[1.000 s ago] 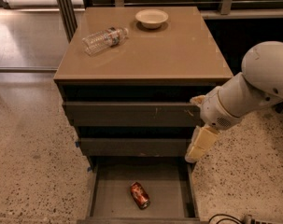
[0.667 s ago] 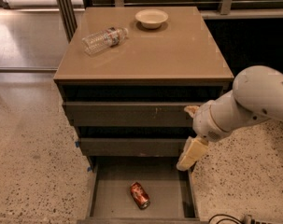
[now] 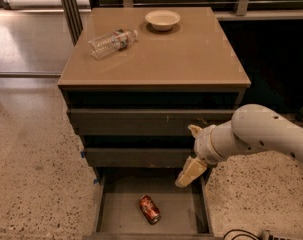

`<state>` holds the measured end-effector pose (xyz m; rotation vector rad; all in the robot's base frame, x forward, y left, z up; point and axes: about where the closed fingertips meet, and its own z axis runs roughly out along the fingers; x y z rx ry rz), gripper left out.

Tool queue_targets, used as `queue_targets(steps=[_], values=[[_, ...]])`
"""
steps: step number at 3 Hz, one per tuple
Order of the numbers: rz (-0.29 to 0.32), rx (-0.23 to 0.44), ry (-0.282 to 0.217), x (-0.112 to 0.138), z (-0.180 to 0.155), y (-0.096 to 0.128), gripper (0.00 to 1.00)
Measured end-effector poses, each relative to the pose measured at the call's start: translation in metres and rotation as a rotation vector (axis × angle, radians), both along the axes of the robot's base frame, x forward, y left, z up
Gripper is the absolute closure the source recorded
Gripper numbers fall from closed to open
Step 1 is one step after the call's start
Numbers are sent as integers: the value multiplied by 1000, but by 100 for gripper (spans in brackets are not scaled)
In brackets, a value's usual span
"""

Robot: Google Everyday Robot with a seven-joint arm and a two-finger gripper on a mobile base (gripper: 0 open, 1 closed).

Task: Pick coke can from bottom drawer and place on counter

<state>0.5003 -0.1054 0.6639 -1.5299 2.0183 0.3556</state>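
Observation:
The coke can (image 3: 150,209) is red with white markings and lies on its side on the floor of the open bottom drawer (image 3: 116,209), near the middle. The drawer is pulled out below two shallower dark drawers. The tan counter (image 3: 186,54) tops the cabinet. My gripper (image 3: 189,173) hangs from the white arm coming in from the right. It is over the drawer's right rear corner, above and to the right of the can, and apart from it. It holds nothing that I can see.
A clear plastic water bottle (image 3: 111,41) lies on its side at the counter's back left. A shallow cream bowl (image 3: 162,19) stands at the back middle. Speckled floor lies left and right of the cabinet. A dark cable (image 3: 241,233) lies at the bottom right.
My arm and gripper have moved left and down, from beside the cabinet's right edge to over the open bottom drawer's right rear corner. The can, bottle and bowl have not moved.

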Motion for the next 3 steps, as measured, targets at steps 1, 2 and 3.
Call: queue_targets(steps=[1, 2, 3], values=[[0, 0, 0, 0, 0, 0, 0], [12, 0, 7, -2, -5, 5, 0], [-14, 13, 51, -11, -43, 16, 0]])
